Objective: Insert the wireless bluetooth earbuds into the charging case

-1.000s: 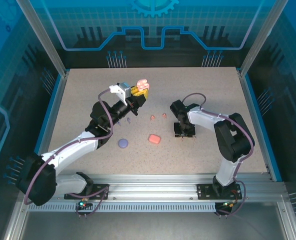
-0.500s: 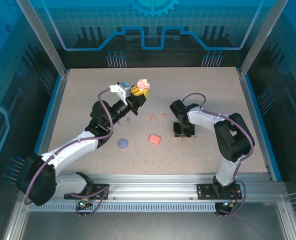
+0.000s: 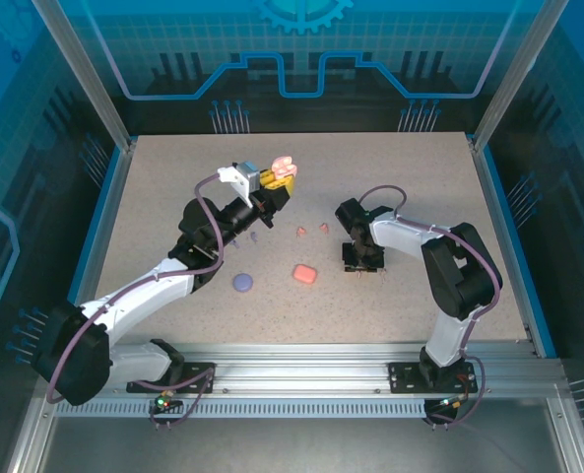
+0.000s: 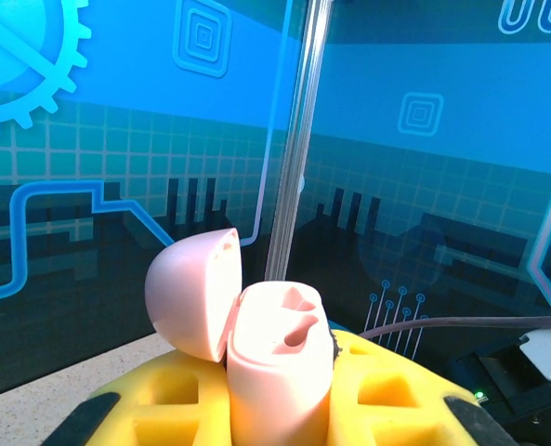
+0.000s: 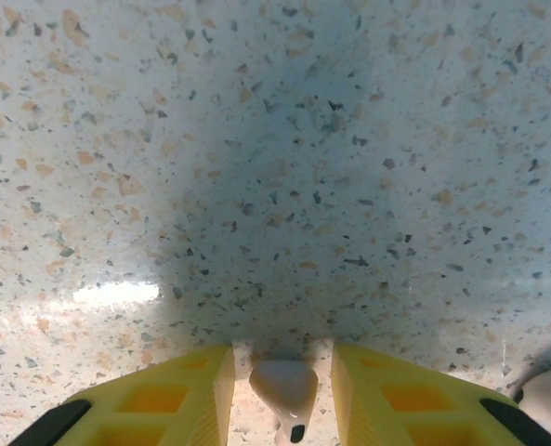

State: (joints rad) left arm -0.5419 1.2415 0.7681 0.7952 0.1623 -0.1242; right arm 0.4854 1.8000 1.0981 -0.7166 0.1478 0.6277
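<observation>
On the left, the left gripper [image 3: 272, 187] is held up above the speckled table [image 3: 154, 187]. Its yellow fingers [image 4: 163, 404] are squeezed tight on the pale pink pebble-shaped plastic charging case [image 4: 280, 358]. The case's round lid [image 4: 190, 295] is flipped open to the left, and I can see the little holes inside it.

Down on the table, near the left arm, lies a round lavender plastic case [image 3: 242, 282]. A bit past it is a tiny lavender bud [image 3: 255, 236], too small to see well.

In the middle sits a coral-red plastic case [image 3: 304, 273]. Two tiny coral-red buds [image 3: 301, 232] lie behind it, close together but not touching.

On the right, the right gripper [image 3: 363, 264] points straight down, right at the table. Its yellow fingers [image 5: 154, 404] stand a little apart, and a pale pinkish-tan stemmed plastic earbud [image 5: 284, 386] sits between them on the table. I cannot tell if the fingers are pinching it. Another pale rounded thing [image 5: 549, 400] lies just to the side, too blurry to name.
</observation>
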